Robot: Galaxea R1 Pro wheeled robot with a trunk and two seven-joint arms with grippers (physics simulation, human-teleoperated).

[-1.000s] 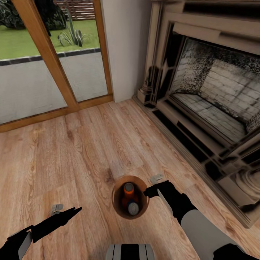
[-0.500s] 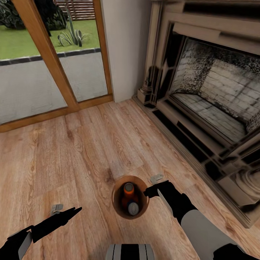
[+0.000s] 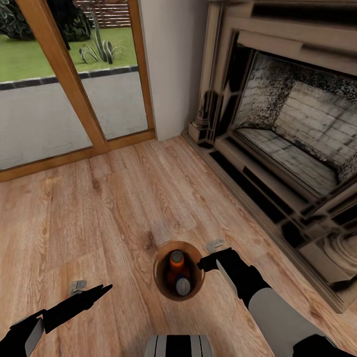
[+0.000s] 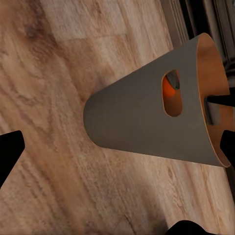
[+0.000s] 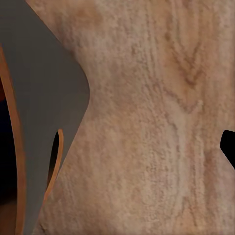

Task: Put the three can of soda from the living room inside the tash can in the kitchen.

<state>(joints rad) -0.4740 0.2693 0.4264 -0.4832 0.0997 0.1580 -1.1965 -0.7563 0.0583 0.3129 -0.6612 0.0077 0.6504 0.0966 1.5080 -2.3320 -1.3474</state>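
Head view: bin [image 3: 179, 246] stands upright on the plank floor [image 3: 109, 198] near the fireplace [image 3: 292, 144], with the glass door [image 3: 54, 99] further off; I read it as the tash can
Cans, head view: one orange soda can [image 3: 176, 259] and one grey-topped can [image 3: 183, 286] sit inside; I cannot make out a third
Right gripper, head view: right gripper [image 3: 213, 254] sits at the rim on the fireplace side, one finger just outside the wall; whether it is touching I cannot tell
Left gripper, head view: left gripper [image 3: 91, 290] hangs low over bare floor, well apart from the bin

Left wrist view: grey outer wall of the bin [image 4: 147, 117] tapers toward its base; an oval handle slot [image 4: 171, 93] shows orange through it; copper lining shows at the mouth
Left claw: dark fingertips [image 4: 10, 152] appear spread wide at the frame edges, nothing between them, so I judge it open

Right wrist view: bin wall [image 5: 39, 112] and a second slot [image 5: 55, 159] beside plain floor
Right claw: one dark fingertip [image 5: 229, 147] at the frame edge; I cannot tell its state

Handling, my judgement: thin, stiff, light shell, cans loose inside and liable to shift if tilted
Hold, my judgement: pinch the rim above a handle slot, keep it upright

Task state, my judgement: bin stands by the fireplace, not in a kitchen, so carrying remains
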